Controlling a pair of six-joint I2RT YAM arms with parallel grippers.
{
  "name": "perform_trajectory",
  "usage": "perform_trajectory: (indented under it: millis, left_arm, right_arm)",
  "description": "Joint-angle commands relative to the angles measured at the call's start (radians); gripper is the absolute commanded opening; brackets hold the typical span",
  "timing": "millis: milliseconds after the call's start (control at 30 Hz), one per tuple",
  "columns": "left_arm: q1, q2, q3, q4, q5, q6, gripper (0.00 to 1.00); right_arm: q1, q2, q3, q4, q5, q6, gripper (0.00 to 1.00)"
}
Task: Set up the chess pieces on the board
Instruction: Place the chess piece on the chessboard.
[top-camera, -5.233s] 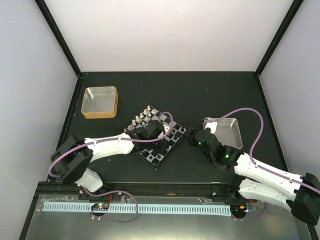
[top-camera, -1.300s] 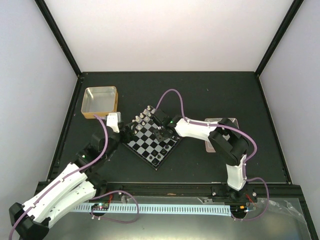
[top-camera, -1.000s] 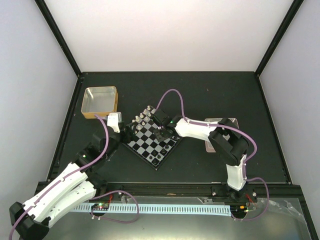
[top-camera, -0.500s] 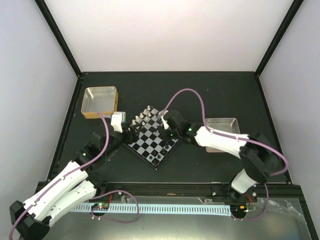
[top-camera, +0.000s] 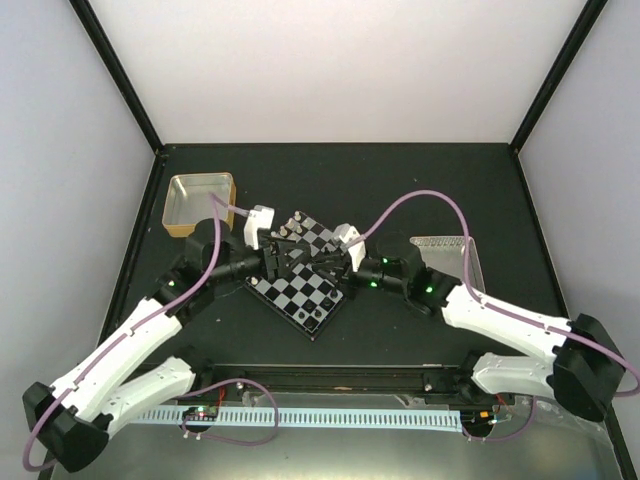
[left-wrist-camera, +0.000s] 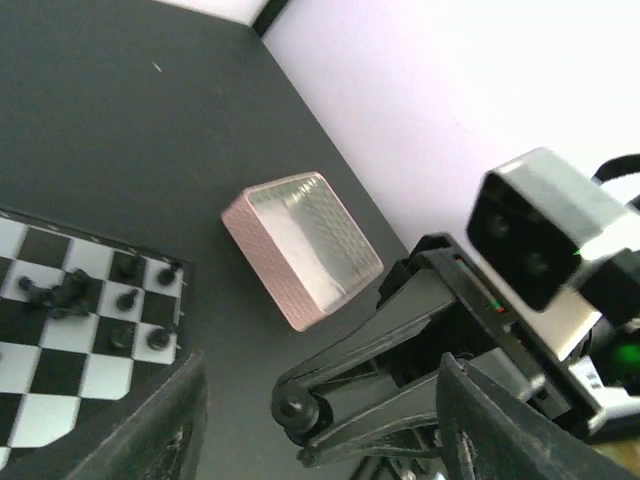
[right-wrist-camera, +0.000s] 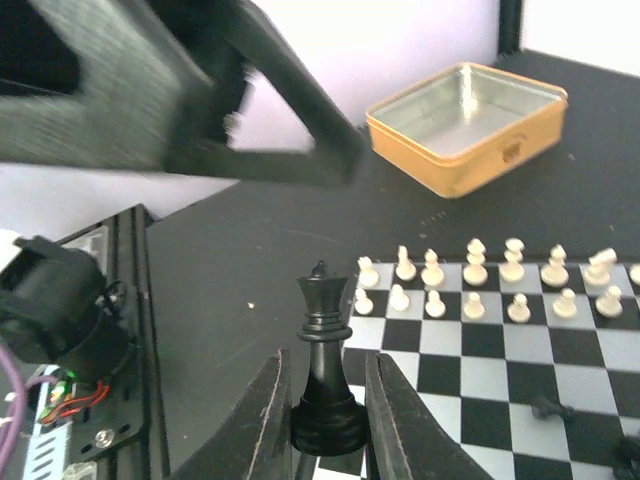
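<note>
Gripped black piece (right-wrist-camera: 325, 345) near board (right-wrist-camera: 470, 375) edge

The table (top-camera: 400, 185) is a flat, matte black surface. Three items rest directly on it: the board (top-camera: 300, 293) near the centre, set diagonally to the table edges; a gold-rimmed metal tray (top-camera: 190, 231) toward the far left corner; and a pink-rimmed metal tray (top-camera: 458, 260) to the right of the board.

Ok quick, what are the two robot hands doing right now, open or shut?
Left gripper: jaws open, holding nothing.
Right gripper: jaws shut on a black chess piece, held upright.
</note>
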Motion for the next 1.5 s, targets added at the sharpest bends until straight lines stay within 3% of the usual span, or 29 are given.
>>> perform_trajectory:
  millis: [0, 200, 367, 633, 833, 933, 1133, 1200, 1300, 1367, 1467]
  left_arm:
    - [0.008, 0.054, 0.061, -0.005, 0.201, 0.019, 0.62]
    - [0.009, 0.150, 0.114, -0.045, 0.376, 0.071, 0.42]
    - [0.010, 0.175, 0.150, -0.095, 0.436, 0.121, 0.26]
    - [0.010, 0.152, 0.153, -0.140, 0.458, 0.170, 0.31]
    - [0.009, 0.129, 0.152, -0.151, 0.456, 0.188, 0.27]
    - [0.010, 0.120, 0.150, -0.150, 0.453, 0.194, 0.22]
    - [0.011, 0.117, 0.146, -0.153, 0.450, 0.203, 0.02]
    - [0.011, 0.117, 0.144, -0.159, 0.445, 0.216, 0.02]
    - [0.011, 0.116, 0.145, -0.175, 0.401, 0.229, 0.02]
    - [0.011, 0.111, 0.146, -0.188, 0.349, 0.235, 0.02]
    - [0.011, 0.105, 0.149, -0.208, 0.234, 0.240, 0.02]
  right_arm:
    - [-0.001, -0.069, -0.036, 0.095, -0.125, -0.056, 0.10]
    - [-0.002, -0.102, -0.038, 0.059, -0.172, -0.109, 0.10]
    - [-0.002, -0.118, -0.040, 0.047, -0.147, -0.115, 0.10]
    - [-0.002, -0.119, -0.037, 0.042, -0.109, -0.117, 0.10]
    - [-0.002, -0.117, -0.036, 0.038, -0.096, -0.117, 0.10]
    - [-0.002, -0.114, -0.034, 0.033, -0.093, -0.119, 0.09]
    - [-0.001, -0.106, -0.031, 0.027, -0.075, -0.110, 0.11]
    - [-0.001, -0.099, -0.024, 0.018, -0.047, -0.088, 0.17]
    - [-0.002, -0.089, -0.007, -0.016, -0.015, -0.058, 0.42]
    - [-0.001, -0.092, -0.010, -0.020, -0.007, -0.042, 0.53]
    - [-0.001, -0.114, -0.036, -0.015, 0.011, -0.013, 0.64]
